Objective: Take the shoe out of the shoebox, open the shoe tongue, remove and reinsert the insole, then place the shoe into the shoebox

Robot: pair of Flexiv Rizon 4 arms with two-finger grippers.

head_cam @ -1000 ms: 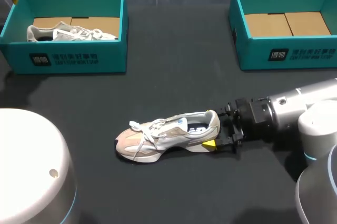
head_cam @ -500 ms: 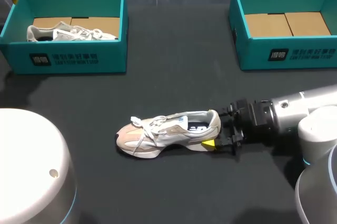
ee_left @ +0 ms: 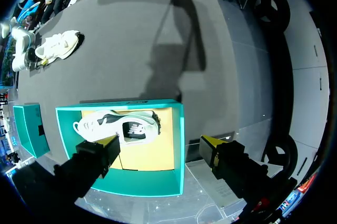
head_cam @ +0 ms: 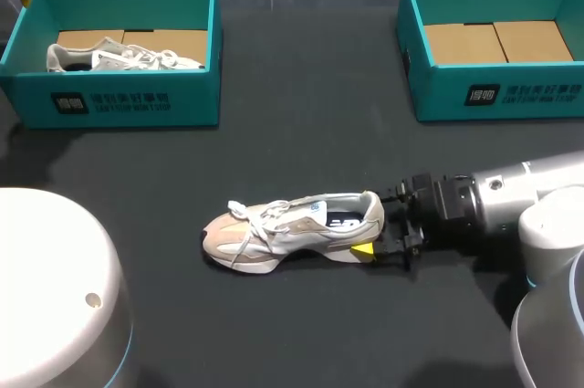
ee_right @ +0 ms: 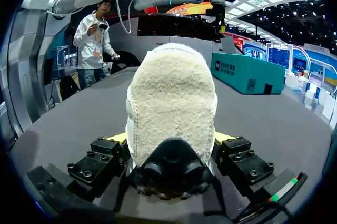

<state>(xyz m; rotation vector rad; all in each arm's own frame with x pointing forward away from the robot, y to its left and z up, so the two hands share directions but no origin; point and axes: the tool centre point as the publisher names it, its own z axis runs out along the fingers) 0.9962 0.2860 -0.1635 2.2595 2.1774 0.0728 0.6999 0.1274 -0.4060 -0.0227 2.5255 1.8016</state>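
Shoe (head_cam: 292,231) lies heel-first, pinched in right gripper (head_cam: 366,222).

Dark table (head_cam: 301,141), spare boxed sneaker (head_cam: 119,57)

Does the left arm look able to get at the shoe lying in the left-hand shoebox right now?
Probably yes: the left gripper is open and pointed at the lidless shoebox, and nothing covers the shoe inside it.

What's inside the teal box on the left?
A white shoe lies in the left box on its brown cardboard floor. Anything beneath the shoe is covered.
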